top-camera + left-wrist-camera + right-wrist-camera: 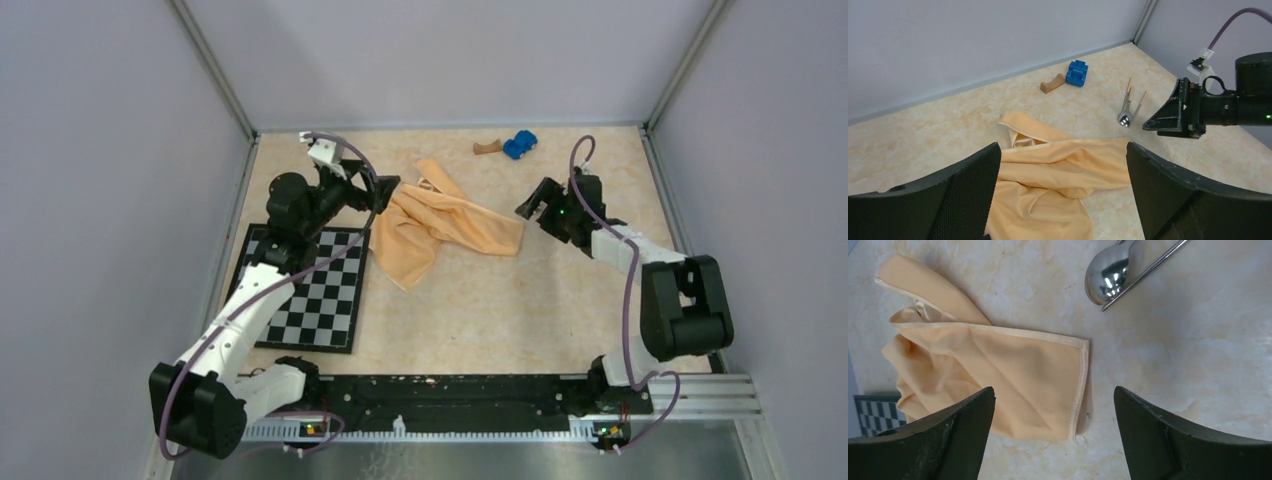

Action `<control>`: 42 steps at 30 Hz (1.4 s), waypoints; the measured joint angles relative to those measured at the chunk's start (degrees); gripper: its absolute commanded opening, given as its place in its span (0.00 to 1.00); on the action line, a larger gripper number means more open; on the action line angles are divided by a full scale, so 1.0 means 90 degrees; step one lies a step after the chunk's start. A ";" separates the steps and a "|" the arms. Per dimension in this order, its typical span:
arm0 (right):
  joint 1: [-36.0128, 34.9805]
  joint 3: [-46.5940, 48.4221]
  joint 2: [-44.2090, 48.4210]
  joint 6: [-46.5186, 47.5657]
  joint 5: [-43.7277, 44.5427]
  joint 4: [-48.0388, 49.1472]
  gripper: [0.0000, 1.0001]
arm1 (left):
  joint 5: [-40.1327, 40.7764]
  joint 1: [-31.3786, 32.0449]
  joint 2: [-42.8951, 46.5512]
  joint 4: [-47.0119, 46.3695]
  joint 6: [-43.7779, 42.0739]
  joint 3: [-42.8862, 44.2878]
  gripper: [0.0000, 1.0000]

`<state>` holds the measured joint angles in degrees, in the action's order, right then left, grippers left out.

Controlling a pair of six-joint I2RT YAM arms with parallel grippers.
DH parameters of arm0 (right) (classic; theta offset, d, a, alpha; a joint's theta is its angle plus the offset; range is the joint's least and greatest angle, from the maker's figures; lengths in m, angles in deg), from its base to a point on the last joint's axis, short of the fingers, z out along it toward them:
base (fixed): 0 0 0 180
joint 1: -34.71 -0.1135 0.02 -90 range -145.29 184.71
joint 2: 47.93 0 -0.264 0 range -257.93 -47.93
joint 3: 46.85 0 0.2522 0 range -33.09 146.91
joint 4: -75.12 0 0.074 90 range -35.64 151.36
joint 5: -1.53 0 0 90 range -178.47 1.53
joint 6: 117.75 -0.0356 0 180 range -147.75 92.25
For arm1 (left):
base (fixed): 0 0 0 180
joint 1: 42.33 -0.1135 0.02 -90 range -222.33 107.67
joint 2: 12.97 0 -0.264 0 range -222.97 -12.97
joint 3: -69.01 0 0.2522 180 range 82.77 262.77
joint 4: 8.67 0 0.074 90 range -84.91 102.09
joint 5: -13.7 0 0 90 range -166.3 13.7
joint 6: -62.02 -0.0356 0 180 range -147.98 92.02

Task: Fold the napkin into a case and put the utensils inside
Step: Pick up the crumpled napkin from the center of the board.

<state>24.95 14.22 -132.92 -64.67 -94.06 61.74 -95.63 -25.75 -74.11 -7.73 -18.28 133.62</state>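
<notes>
The peach-orange napkin (440, 228) lies crumpled and loosely bunched on the marbled table, right of the checkerboard mat. My left gripper (386, 190) stands open at its left end; in the left wrist view the cloth (1058, 175) lies between and below the wide-apart fingers (968, 190). My right gripper (530, 208) is open just above the napkin's right hemmed corner (1048, 375), touching nothing. The utensils, a shiny round-bowled spoon (1108, 274) with slim handles (1130, 97), lie on the table beyond that corner, close to the right gripper (1173, 112).
The black-and-white checkerboard mat (312, 290) lies under the left arm. A blue toy car (519, 145) and a brown curved wooden block (487, 148) sit near the back wall. Walls close the table at the back and on both sides.
</notes>
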 measured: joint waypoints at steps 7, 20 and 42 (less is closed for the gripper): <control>0.0364 0.0000 -0.1166 -0.0814 -0.1333 0.0843 0.72 | 0.0335 0.0274 -0.0546 0.0340 0.0420 0.0194 0.99; 0.0534 -0.0270 -0.2205 -0.1491 -0.2829 0.2450 0.37 | 0.1098 0.1396 -0.0884 0.2322 0.1324 -0.0236 0.89; 0.0544 -0.0425 -0.2686 -0.1600 -0.3582 0.3553 0.14 | 0.3810 0.2917 -0.4422 0.3271 0.1003 0.0903 0.03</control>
<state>29.85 10.40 -157.09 -79.08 -126.29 93.72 -61.34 0.50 -113.91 21.71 -9.26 141.75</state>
